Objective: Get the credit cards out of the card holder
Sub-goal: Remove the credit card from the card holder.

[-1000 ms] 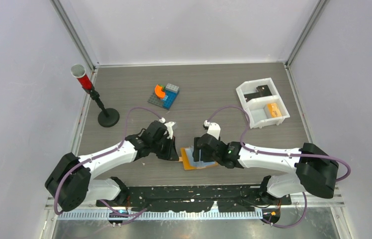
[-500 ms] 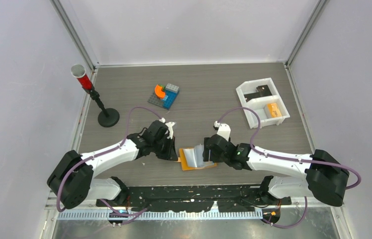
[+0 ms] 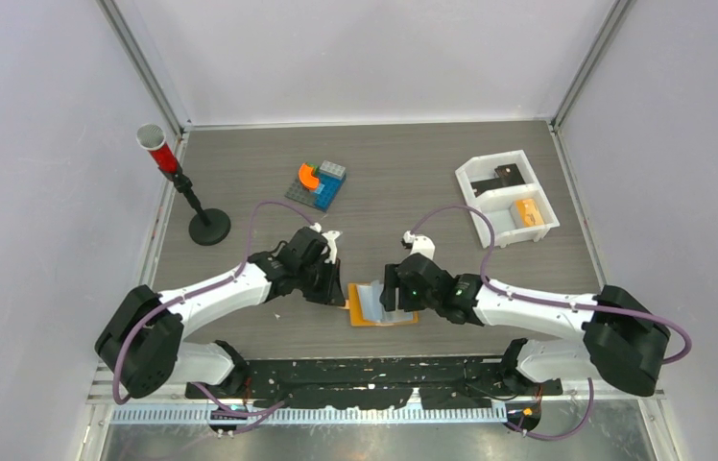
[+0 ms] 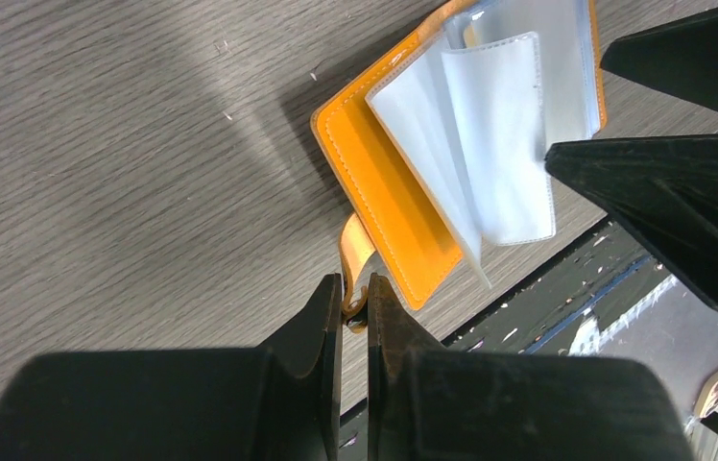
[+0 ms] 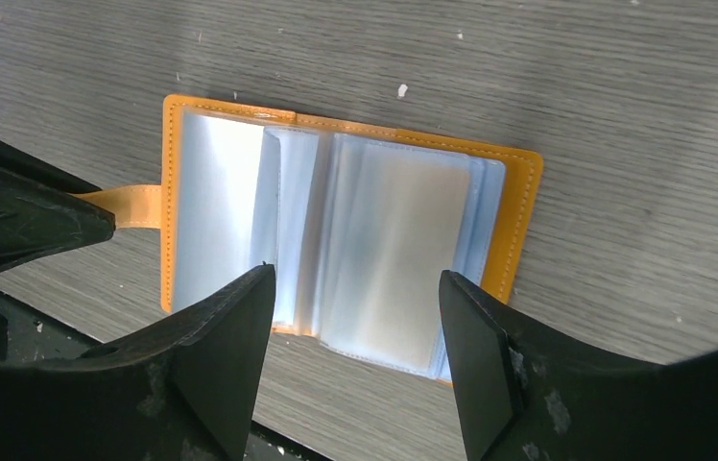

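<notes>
Two robot arms share one desk [image 3: 432,158]. At 10 o'clock stands one stand [image 3: 203,223] with a red cup on top; toward 11 o'clock sits one cluster of toy bricks [image 3: 320,184]. The left hand [image 4: 355,293] is pinched closed on the single tab [image 4: 355,252] of the one card holder [image 3: 381,309], which lies open at 6 o'clock. Its clear sleeves [image 5: 384,240] overlap too much to count. The right hand [image 5: 357,280] hangs spread open, its two fingers straddling them. At 2 o'clock, one white tray [image 3: 524,236] holds one dark card [image 3: 503,175] in its far compartment and one orange block [image 3: 528,211] in the near one.
</notes>
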`<state>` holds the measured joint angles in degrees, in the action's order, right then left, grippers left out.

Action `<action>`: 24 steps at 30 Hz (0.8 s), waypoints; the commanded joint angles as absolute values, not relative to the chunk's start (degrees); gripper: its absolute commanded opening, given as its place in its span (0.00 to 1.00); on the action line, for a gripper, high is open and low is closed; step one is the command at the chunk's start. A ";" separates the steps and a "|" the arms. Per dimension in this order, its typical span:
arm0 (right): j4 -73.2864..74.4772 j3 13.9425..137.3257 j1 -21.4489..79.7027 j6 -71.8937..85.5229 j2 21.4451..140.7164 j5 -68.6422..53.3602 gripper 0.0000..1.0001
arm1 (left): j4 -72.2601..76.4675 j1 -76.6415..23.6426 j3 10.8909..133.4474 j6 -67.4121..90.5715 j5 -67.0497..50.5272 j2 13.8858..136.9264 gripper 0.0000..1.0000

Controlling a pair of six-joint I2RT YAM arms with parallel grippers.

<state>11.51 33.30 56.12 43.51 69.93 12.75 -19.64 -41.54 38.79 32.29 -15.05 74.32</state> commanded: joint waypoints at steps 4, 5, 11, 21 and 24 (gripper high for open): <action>6.40 35.58 55.56 43.90 75.02 10.52 0.73 | -19.26 -41.66 40.11 31.55 -16.29 74.48 0.00; 6.57 35.63 55.55 43.87 75.30 11.62 0.73 | -19.17 -41.66 39.97 31.63 -16.32 74.40 0.00; 5.61 36.02 55.55 43.44 77.60 10.99 0.72 | -18.22 -41.66 39.29 32.07 -16.80 74.25 0.00; -5.50 35.12 55.55 44.92 76.85 1.85 0.68 | -16.49 -41.66 38.67 33.50 -17.67 74.92 0.00; -11.11 34.88 55.54 45.74 76.89 -4.49 0.68 | -16.00 -41.66 38.13 34.14 -17.95 74.21 0.00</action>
<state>-0.49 34.50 55.64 44.25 77.28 3.16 -18.90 -41.54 38.72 33.01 -16.53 74.74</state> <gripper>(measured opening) 0.681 0.080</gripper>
